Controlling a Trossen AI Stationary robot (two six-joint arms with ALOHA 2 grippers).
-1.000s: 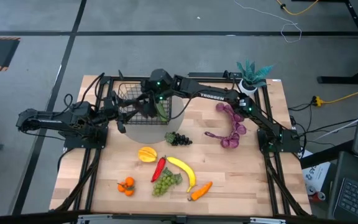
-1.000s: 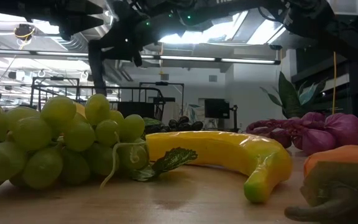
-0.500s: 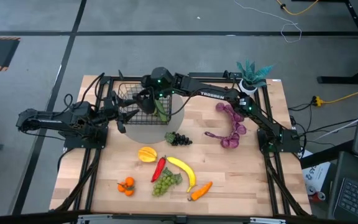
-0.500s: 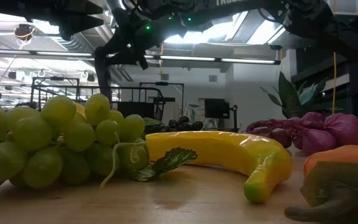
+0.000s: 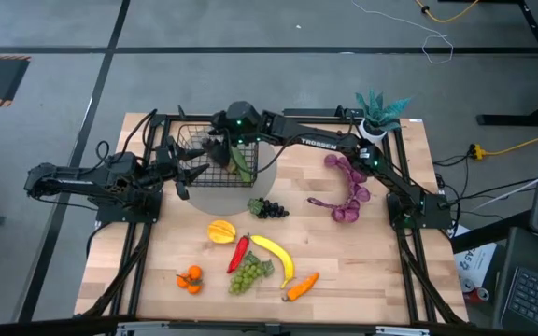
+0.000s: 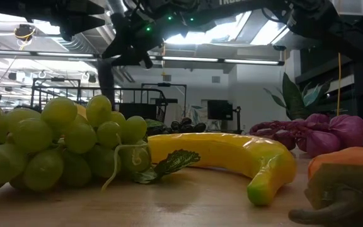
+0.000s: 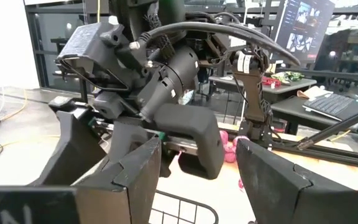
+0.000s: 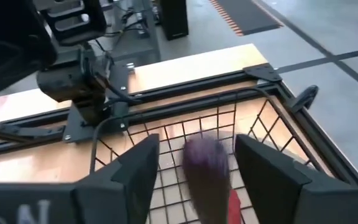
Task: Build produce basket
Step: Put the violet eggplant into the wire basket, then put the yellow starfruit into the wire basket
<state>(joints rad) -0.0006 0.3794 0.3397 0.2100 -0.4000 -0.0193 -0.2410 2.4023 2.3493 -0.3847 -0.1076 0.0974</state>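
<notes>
The black wire basket (image 5: 191, 142) stands at the table's far left on a grey round mat (image 5: 224, 194). A green cucumber (image 5: 242, 165) leans inside it. My right gripper (image 5: 216, 149) hovers open over the basket. In the right wrist view (image 8: 196, 147) a blurred purple eggplant (image 8: 207, 171) shows below the gap, inside the basket (image 8: 261, 118), beside something red (image 8: 233, 203). My left gripper (image 5: 183, 174) is open at the basket's left side; in its wrist view (image 7: 197, 158) it faces the right arm's wrist. More produce lies on the near half.
On the board lie dark grapes (image 5: 269, 207), a yellow-orange fruit (image 5: 220, 231), a red chili (image 5: 239, 252), a banana (image 5: 276, 255), green grapes (image 5: 247, 273), a carrot (image 5: 302, 287), oranges (image 5: 190, 278) and a purple string (image 5: 348, 191). A teal potted plant (image 5: 379, 114) stands at the far right corner.
My right gripper has shifted a little toward the table's far edge above the basket. The left arm and the produce on the board have kept still.
</notes>
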